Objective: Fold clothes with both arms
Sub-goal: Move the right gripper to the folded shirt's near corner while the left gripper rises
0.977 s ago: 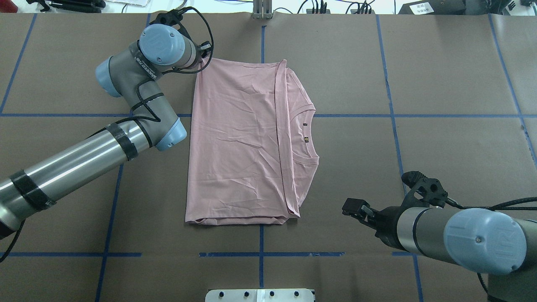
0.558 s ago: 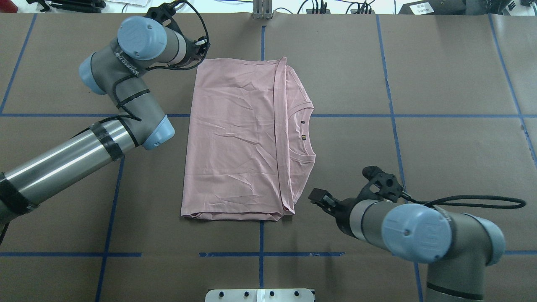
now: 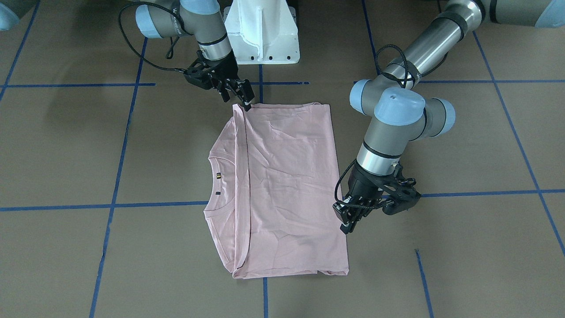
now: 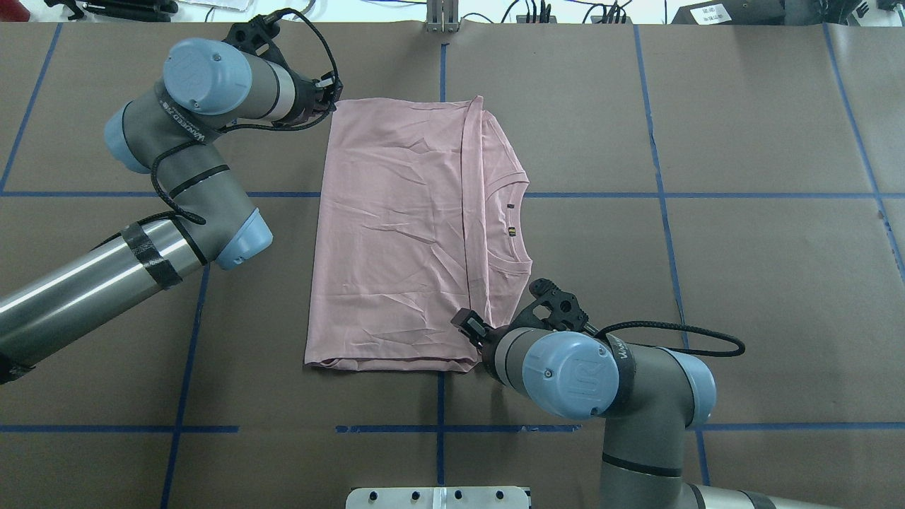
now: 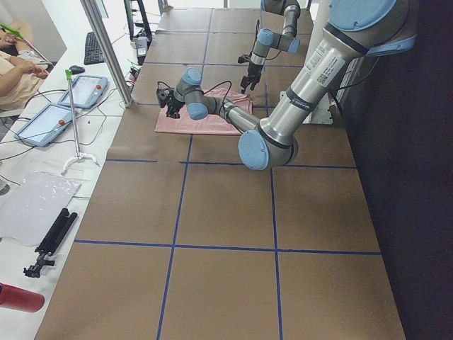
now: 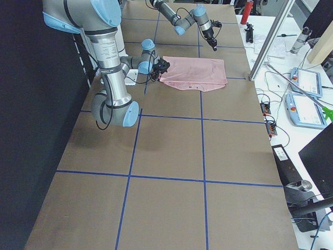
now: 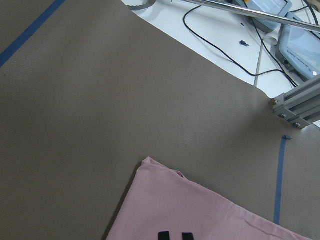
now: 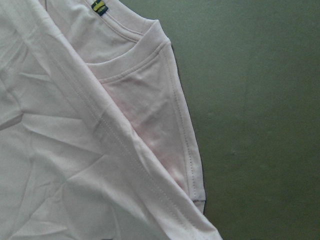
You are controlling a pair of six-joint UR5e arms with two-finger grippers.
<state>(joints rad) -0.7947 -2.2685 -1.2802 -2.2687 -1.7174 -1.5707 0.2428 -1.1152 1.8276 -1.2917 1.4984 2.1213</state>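
I see the pale pink T-shirt (image 4: 396,233) folded crosswise, flat on the brown table (image 4: 742,247). My left gripper (image 7: 173,236) hovers at its far corner on the folded edge, fingertips slightly parted, grasping nothing. My right gripper (image 4: 466,326) is at the near collar-side corner; I cannot tell its grip.

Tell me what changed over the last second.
The right gripper swung in from the robot's near right to the near right corner of the T-shirt. The left arm drew back leftward, the left gripper staying at the far left corner. The T-shirt stayed folded, barely shifted.
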